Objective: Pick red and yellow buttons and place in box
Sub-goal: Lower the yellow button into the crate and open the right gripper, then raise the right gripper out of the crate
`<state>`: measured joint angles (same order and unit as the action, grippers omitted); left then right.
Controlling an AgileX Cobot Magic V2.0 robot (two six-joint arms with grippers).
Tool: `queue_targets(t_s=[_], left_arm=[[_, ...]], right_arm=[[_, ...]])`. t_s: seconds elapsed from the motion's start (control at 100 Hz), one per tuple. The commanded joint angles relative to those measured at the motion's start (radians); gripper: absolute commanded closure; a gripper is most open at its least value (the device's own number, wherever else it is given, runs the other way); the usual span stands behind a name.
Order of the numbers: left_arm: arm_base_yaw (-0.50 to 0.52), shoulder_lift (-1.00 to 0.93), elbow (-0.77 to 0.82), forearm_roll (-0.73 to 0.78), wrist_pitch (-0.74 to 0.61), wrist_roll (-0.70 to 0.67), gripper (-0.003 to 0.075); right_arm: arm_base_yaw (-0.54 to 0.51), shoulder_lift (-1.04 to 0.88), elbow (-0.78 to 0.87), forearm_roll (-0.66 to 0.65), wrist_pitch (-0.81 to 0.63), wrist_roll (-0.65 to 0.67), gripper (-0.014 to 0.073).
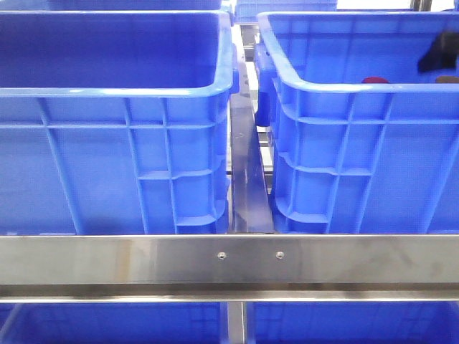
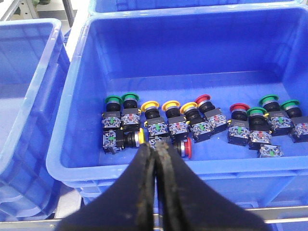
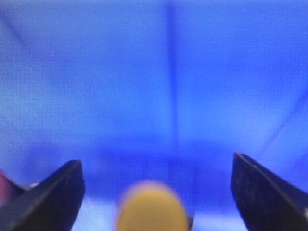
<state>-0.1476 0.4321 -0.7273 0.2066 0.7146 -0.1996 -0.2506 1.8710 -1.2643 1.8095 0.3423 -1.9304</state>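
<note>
The box (image 1: 337, 150) is the right-hand crate in the front view, with panelled inner walls. My right gripper (image 1: 434, 54) is inside it at the far right. In the right wrist view it (image 3: 156, 161) is open, and the blurred yellow button (image 3: 153, 208) sits between the fingers, touching neither. A red patch (image 3: 4, 190) shows at the picture's edge. The red button's dome (image 1: 374, 79) peeks over the box's near rim, with a dull orange patch (image 1: 448, 79) beside it. My left gripper (image 2: 154, 145) is shut and empty, hovering over the near wall of the smooth-walled crate (image 2: 192, 43).
The smooth-walled crate (image 1: 107, 165) holds several push-button switches with red (image 2: 202, 98), yellow (image 2: 150, 105) and green (image 2: 113, 100) caps in a row. Another blue crate (image 2: 29, 96) stands beside it. A steel rail (image 1: 229, 258) runs along the front, with a narrow gap between the crates.
</note>
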Motion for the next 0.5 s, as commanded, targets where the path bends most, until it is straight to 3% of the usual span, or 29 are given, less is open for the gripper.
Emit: queue_targets(t_s=[0.0, 0.33, 0.49], left_arm=[[0.001, 0.008, -0.026, 0.001, -0.075, -0.008, 0.0739], [0.001, 0.008, -0.026, -0.001, -0.075, -0.008, 0.0739], [0.001, 0.008, -0.026, -0.005, -0.075, -0.008, 0.0739]], right_arm=[[-0.003, -0.128, 0.002, 0.077, 0.031, -0.013, -0.0052], [-0.002, -0.477, 0.215, 0.077, -0.021, -0.013, -0.005], [0.051, -0.641, 0.308, 0.077, -0.1, -0.013, -0.005]])
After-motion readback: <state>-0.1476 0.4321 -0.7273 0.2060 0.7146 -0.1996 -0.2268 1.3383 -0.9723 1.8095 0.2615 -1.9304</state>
